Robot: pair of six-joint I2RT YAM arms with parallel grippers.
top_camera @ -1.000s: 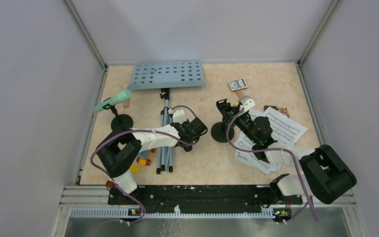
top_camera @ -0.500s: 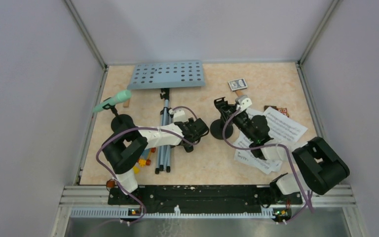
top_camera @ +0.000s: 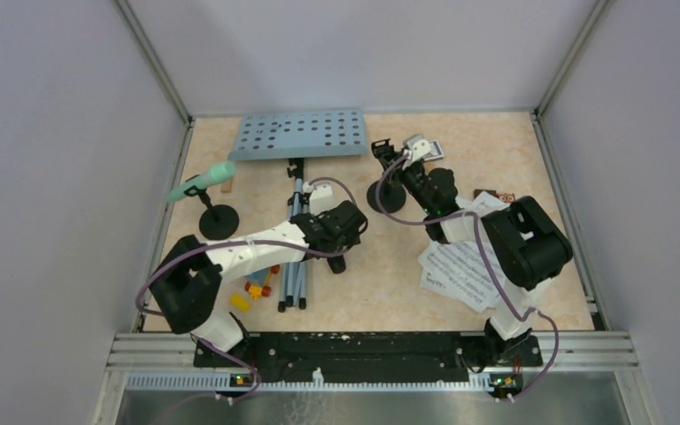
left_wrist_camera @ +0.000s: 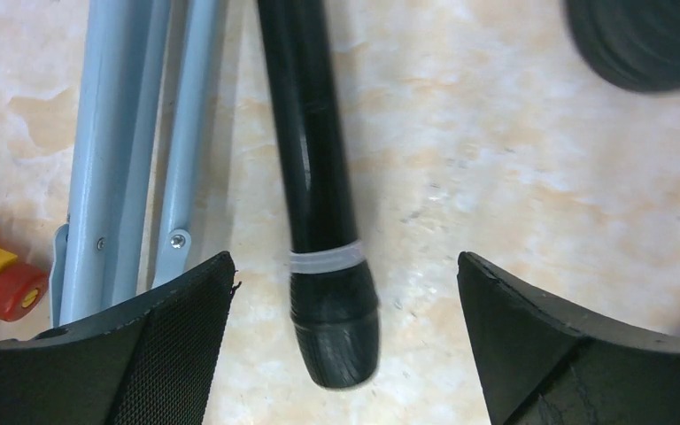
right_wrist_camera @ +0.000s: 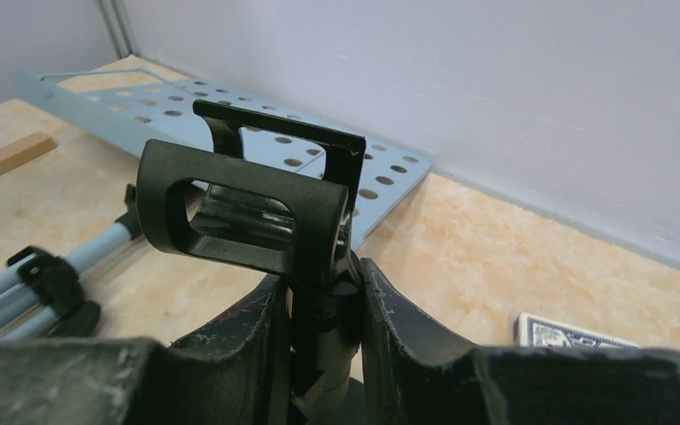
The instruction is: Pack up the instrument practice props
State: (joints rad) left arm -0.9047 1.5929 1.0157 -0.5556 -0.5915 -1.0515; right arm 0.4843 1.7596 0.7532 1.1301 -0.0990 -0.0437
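Observation:
A black microphone (left_wrist_camera: 319, 177) lies on the table between the wide-open fingers of my left gripper (left_wrist_camera: 343, 262), untouched by either pad, next to the silver tripod pole (left_wrist_camera: 133, 150). My right gripper (right_wrist_camera: 323, 285) is shut on the stem of a black mic holder (right_wrist_camera: 243, 208); its round base (top_camera: 387, 197) sits just right of the pale-blue music desk (top_camera: 299, 135). The mint-green microphone (top_camera: 199, 183) stands in the other holder (top_camera: 219, 221) at the left. White sheet-music pages (top_camera: 460, 270) lie under the right arm.
Colourful toy bricks (top_camera: 252, 288) lie left of the tripod legs, one of them red and yellow (left_wrist_camera: 0, 279). A tan wooden block (top_camera: 227, 186) sits by the green microphone. A card deck (right_wrist_camera: 575, 335) lies near the back right. Grey walls enclose the table.
My left jaws have opened wide above the black microphone. My right arm has swung the gripped mic holder away from the sheets toward the back, close to the music desk.

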